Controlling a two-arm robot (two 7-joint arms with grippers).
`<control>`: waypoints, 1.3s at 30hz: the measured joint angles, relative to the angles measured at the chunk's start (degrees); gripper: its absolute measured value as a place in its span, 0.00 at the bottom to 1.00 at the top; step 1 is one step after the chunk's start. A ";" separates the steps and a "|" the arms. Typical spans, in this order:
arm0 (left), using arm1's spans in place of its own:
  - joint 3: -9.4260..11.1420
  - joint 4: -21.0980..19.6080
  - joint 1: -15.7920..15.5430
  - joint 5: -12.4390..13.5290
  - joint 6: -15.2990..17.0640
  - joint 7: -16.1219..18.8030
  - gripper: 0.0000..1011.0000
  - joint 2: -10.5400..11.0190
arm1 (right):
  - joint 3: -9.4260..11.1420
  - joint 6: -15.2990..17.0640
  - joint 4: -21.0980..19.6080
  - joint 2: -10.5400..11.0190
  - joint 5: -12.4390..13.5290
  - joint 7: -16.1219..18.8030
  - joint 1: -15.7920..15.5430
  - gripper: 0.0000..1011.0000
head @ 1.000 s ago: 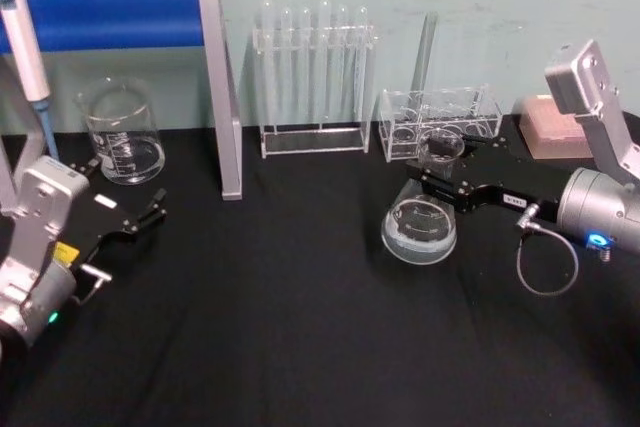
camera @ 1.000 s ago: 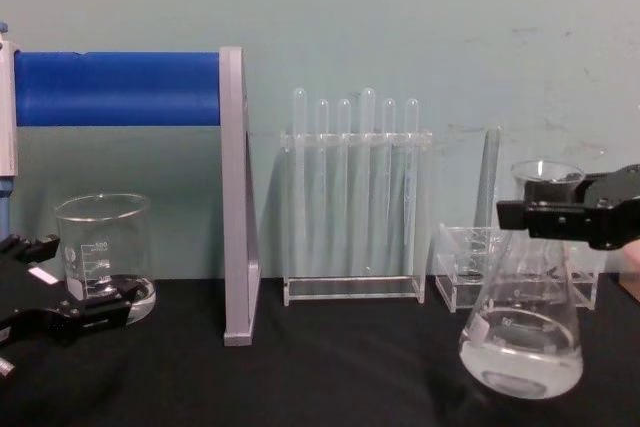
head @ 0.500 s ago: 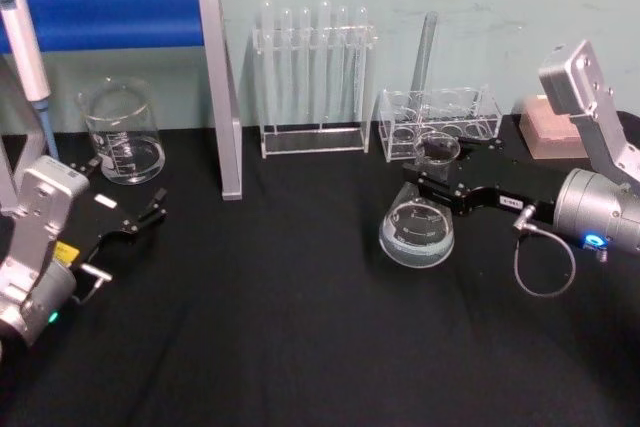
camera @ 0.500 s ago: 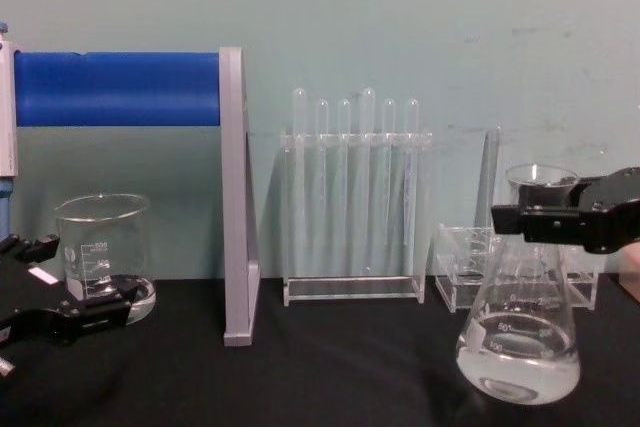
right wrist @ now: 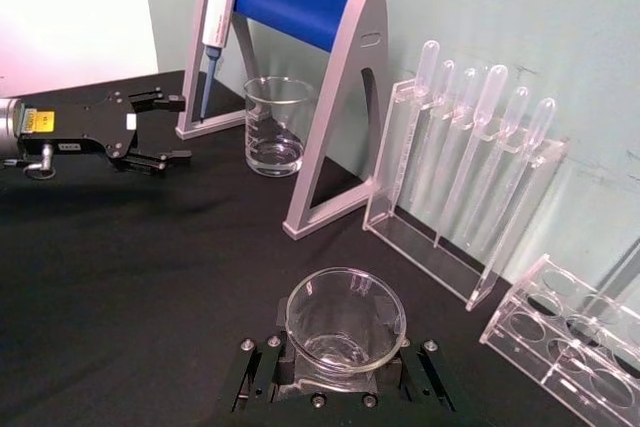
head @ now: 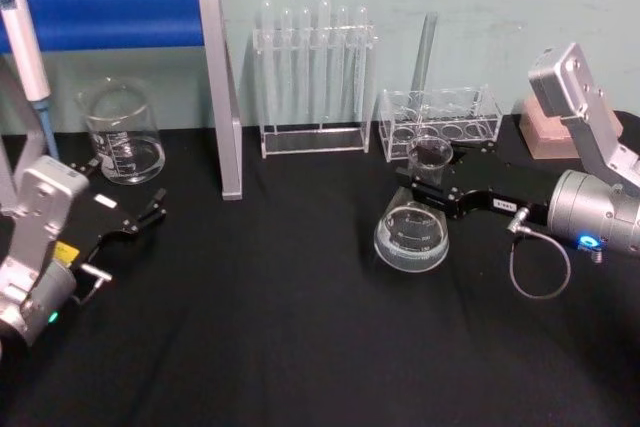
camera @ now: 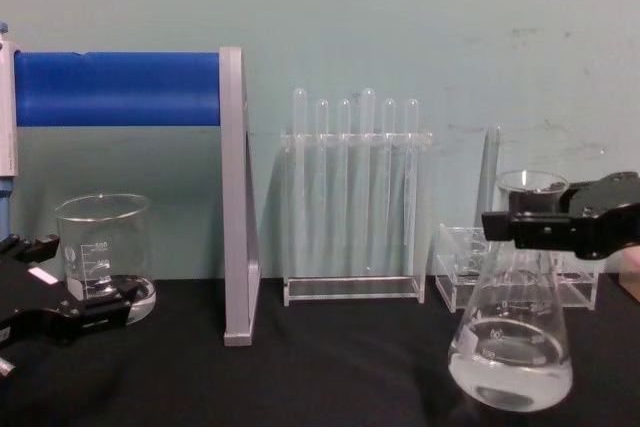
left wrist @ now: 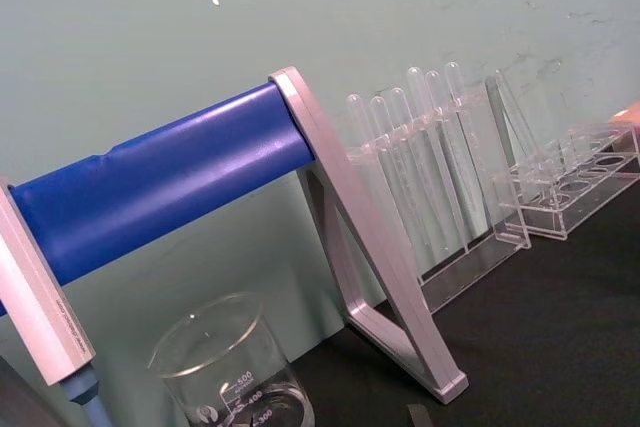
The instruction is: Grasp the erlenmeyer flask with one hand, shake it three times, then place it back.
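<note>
The erlenmeyer flask [camera: 510, 347], with clear liquid pooled in its wide base, was held by the neck at the right of the black surface [head: 260, 327], in front of a low clear rack [head: 440, 119]. The right tool [camera: 520, 226] was clamped across that neck just under the flared rim, one black finger on each side. Compared with a second before, the flask had shifted a little toward the robot's left and sat lower in the chest view; whether its base touched the surface could not be told. Farther left stood a rack of test tubes [head: 313, 77], a blue-barred stand [head: 120, 15] and a beaker [head: 122, 134]. The left tool [head: 150, 212] lay unmoved near the beaker, fingers apart and holding nothing.
</note>
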 joint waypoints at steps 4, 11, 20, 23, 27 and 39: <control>0.00 0.00 0.00 0.00 0.00 0.00 0.99 0.00 | -0.13 0.08 -0.14 0.06 0.01 0.01 0.06 0.45; 0.00 0.00 0.00 0.00 0.00 0.00 0.99 0.00 | -0.46 0.07 -0.36 0.23 0.01 0.19 0.19 0.45; 0.00 0.00 0.00 0.00 0.00 0.00 0.99 0.00 | -1.64 -1.16 -2.22 1.82 0.25 3.02 -0.31 0.45; 0.00 0.00 0.00 0.00 0.00 0.00 0.99 0.00 | -1.97 -1.61 -2.91 2.39 0.40 3.99 -0.50 0.45; 0.00 0.00 0.00 0.00 0.00 0.00 0.99 0.00 | -2.61 -2.89 -4.11 3.62 0.86 6.23 -0.93 0.45; 0.00 0.00 0.00 0.00 0.00 -0.01 0.99 0.00 | -4.72 -6.54 -7.61 7.68 2.90 12.60 -2.15 0.45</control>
